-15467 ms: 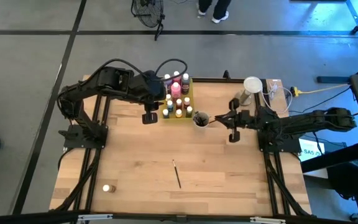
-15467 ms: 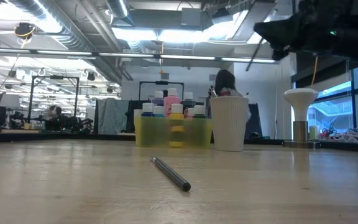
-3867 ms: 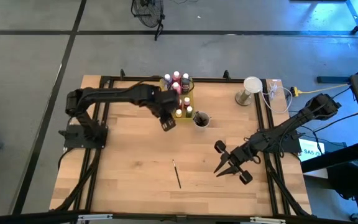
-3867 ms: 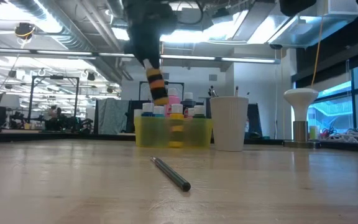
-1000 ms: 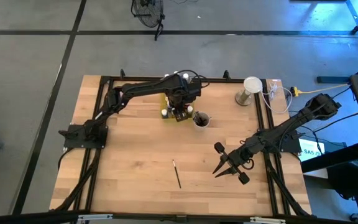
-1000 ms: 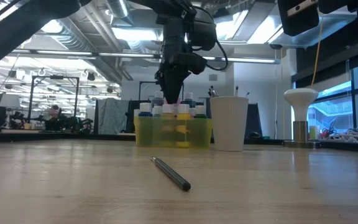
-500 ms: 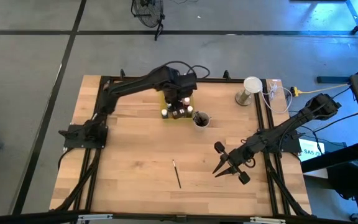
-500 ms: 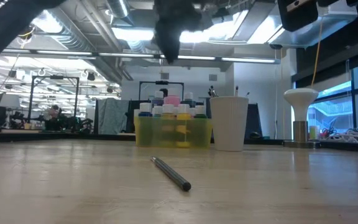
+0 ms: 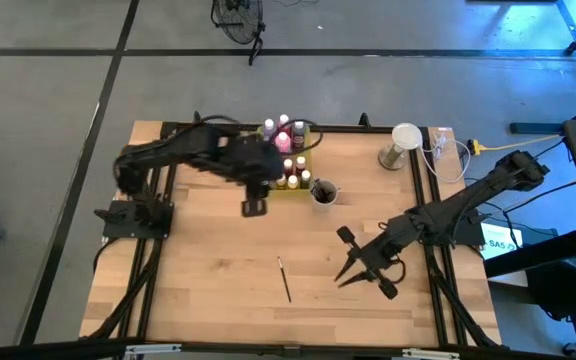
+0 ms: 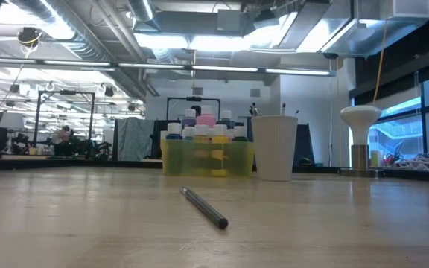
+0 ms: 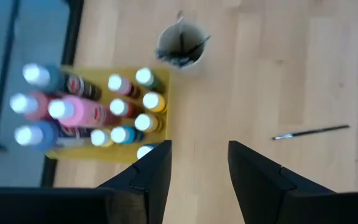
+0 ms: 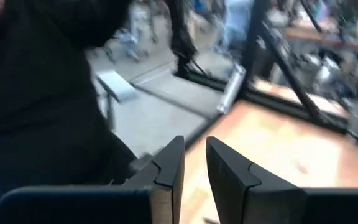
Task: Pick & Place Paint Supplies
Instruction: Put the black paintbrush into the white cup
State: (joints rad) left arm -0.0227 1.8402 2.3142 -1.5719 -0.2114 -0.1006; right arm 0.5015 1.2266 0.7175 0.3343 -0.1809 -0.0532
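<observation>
Dark, thin and stiff: one loose brush [image 9: 283, 279] lies flat on the bare wood of the table [image 9: 208, 290], well apart from everything else, near the middle front. Judged very light and prone to roll; lying flush, it leaves little to get under, so the fingertips would best straddle the shaft about mid-length and close gently. The paint bottles [image 9: 286, 158] stand upright, packed close together in the yellow tray [image 11: 115, 152] at the far side; small, rigid plastic, probably smooth-sided, best taken around the body below the cap and lifted straight up. More brushes stand in the round cup [image 9: 322, 192] just beside the tray. Left gripper [image 11: 197, 168] hangs above the table near the tray's front corner, fingers parted, nothing between them. Right gripper [image 9: 353, 272] hangs well above the wood to the right of the loose brush, fingers nearly together with a narrow gap, empty as far as visible.
</observation>
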